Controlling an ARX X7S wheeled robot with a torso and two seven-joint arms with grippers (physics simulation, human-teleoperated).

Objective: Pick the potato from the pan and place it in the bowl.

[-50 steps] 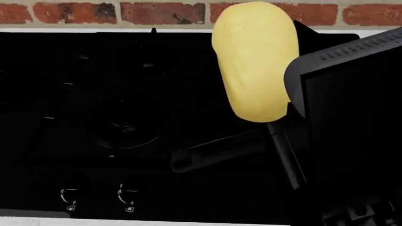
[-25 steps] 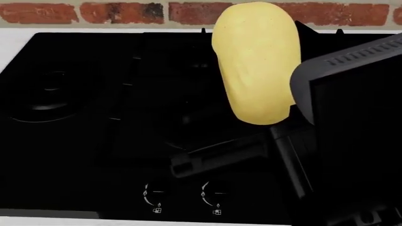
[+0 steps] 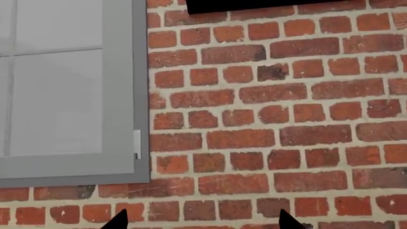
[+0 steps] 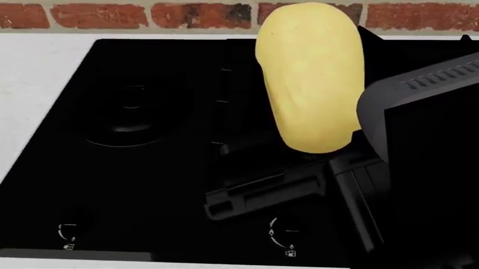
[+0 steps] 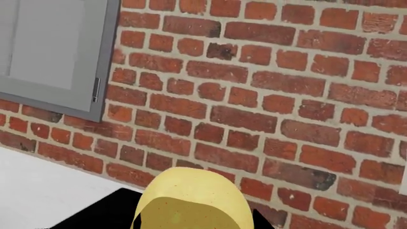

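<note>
The right gripper [image 4: 329, 151] is clamped on the upright potato [image 4: 311, 75], holding it above the black stove [image 4: 142, 157], with the brick wall [image 5: 286, 95] beyond it.

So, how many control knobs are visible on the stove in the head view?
2: one knob near the front left corner of the stove, another knob front centre, below the held potato. More may be hidden.

The potato [image 4: 311, 75] is just below the top edge in the head view, and its lower right is hidden behind the right arm's dark housing [image 4: 427, 162]. In the right wrist view only its upper part shows. The right gripper's fingers blend into the black stove [image 4: 134, 168]. The left gripper [image 3: 200, 222] shows only two dark tips.
</note>
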